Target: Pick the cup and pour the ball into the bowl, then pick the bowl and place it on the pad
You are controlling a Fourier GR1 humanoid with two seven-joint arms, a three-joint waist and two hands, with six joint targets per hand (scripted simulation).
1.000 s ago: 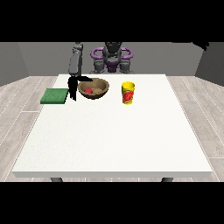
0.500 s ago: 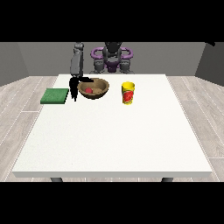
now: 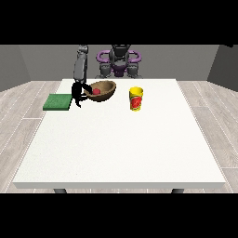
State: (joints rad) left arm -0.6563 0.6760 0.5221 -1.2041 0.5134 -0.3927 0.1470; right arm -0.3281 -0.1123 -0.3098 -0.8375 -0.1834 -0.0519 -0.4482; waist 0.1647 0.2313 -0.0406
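Bowl (image 3: 103, 90) holds the red ball (image 3: 96, 91) (pouring done); the hand at the view's left (image 3: 77, 92) has fingers curled on its tilted rim, green pad (image 3: 57, 102) just beside.

Robot body (image 3: 119, 62) up at the top center is mostly dark grey with its head out of view, plus chunky purple rings wrapped around both hips. The arm (image 3: 81, 67) at the upper left has a light grey casing, ending in an all-black hand (image 3: 77, 93) with skinny fingers.
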